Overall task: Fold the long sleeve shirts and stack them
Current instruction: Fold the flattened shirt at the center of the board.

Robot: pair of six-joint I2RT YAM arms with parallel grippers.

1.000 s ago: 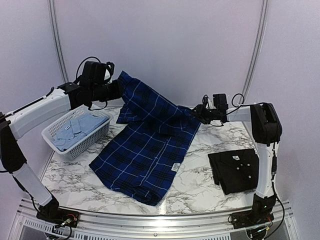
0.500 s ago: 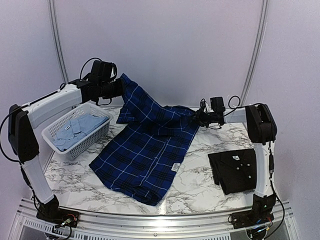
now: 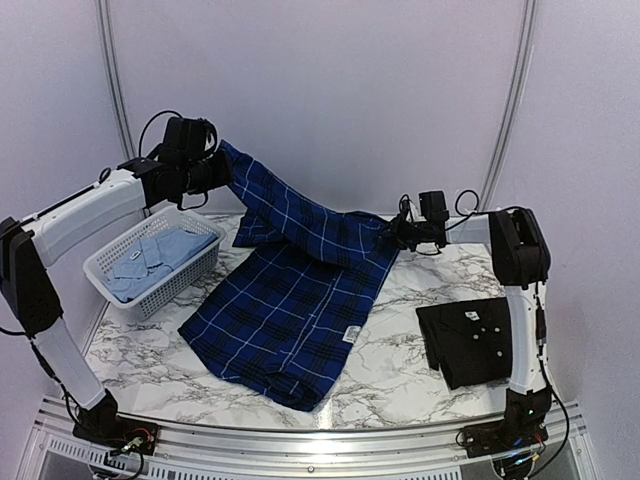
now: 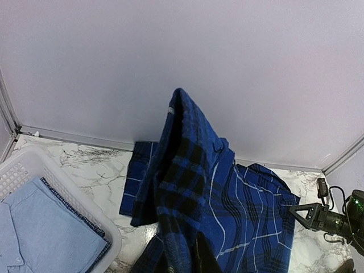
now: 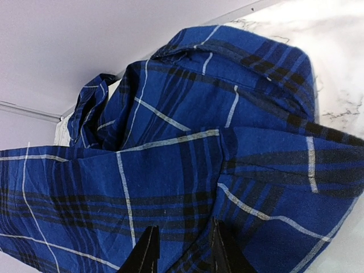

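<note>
The royal-blue plaid shirt (image 3: 290,300) lies spread across the marble table, its far part lifted. My left gripper (image 3: 218,172) is shut on a bunched upper corner and holds it high above the basket; in the left wrist view the plaid shirt (image 4: 227,199) hangs in front of the jaws and hides them. My right gripper (image 3: 400,235) sits at the shirt's far right edge. In the right wrist view its fingertips (image 5: 147,250) stand apart at a fold of the plaid shirt (image 5: 170,142). A black shirt (image 3: 470,340) lies folded at the right. A pale blue shirt (image 3: 160,255) lies in the basket.
The white lattice basket (image 3: 190,275) stands at the table's left edge, below the left arm, its rim (image 4: 85,210) close to the hanging cloth. A pale back wall (image 3: 330,100) rises just behind both grippers. The right arm's upright link (image 3: 525,330) stands beside the black shirt.
The right jaws have closed in on the shirt's far right edge. The left gripper has moved its corner to the left, so the cloth between the grippers is pulled straighter.
</note>
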